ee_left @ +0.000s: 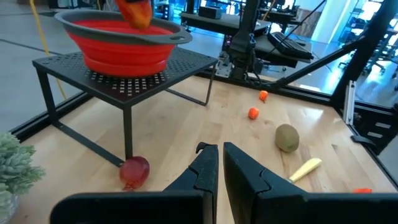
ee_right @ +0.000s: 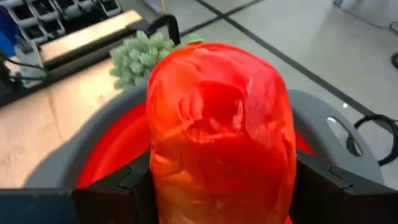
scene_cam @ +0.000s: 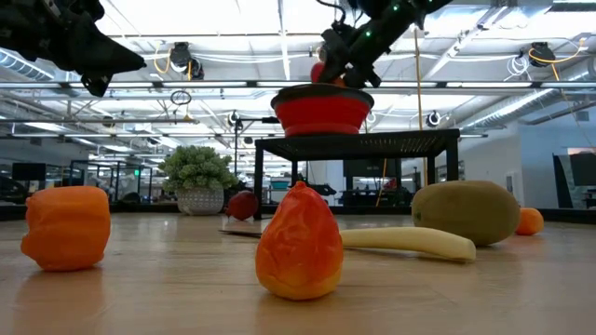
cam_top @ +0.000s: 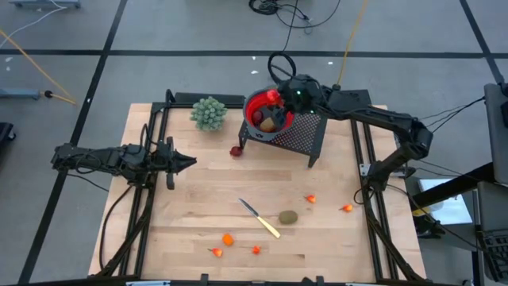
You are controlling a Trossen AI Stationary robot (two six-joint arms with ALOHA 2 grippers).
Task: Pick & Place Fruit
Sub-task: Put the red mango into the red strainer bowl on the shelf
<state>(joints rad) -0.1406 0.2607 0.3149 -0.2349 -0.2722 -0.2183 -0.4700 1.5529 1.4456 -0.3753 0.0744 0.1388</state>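
Note:
My right gripper hangs over the red bowl on the black mesh stand, shut on a longer orange-red fruit. A brown kiwi and a dark red piece lie in the bowl. On the table rest a dark red round fruit, a kiwi and several small orange bits, one of them near the front edge. My left gripper hovers shut over the table's left part, touching nothing. My right gripper pinches the orange-red fruit between its two fingers, one on each flank. The fingers slant down from the table's right side. The fruit is lifted clear, just above the bowl's grey rim.
A knife with a pale handle lies beside the kiwi at the table's middle front. A green potted plant stands left of the stand at the far edge. Black frame rails run along the left and right sides. Bare wood shows mid-table.

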